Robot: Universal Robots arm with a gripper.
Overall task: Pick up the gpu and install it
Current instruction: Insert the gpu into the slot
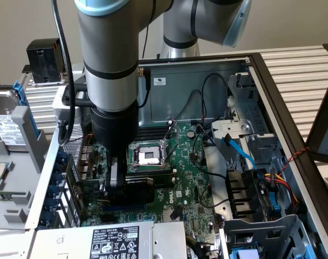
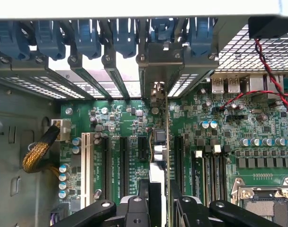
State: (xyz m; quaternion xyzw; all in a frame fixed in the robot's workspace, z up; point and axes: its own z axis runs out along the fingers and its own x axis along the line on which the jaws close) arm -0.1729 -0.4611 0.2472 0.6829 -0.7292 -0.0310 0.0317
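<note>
1. I see the gripper (image 1: 116, 181) low inside the open computer case (image 1: 272, 97), just over the motherboard (image 1: 188, 172).
2. Fingers (image 2: 134, 208) partly closed, clamped on the gpu (image 1: 137, 186); in the wrist view the card (image 2: 158, 156) stands on edge between them.
3. The gpu sits at the expansion slots (image 2: 122, 158), its silver bracket (image 2: 156, 71) up against the rear slot openings with blue latches (image 2: 125, 35).
4. Empty CPU socket (image 1: 148, 155) lies just beside the card.
5. Power supply (image 1: 115, 240) lies near the card.
</note>
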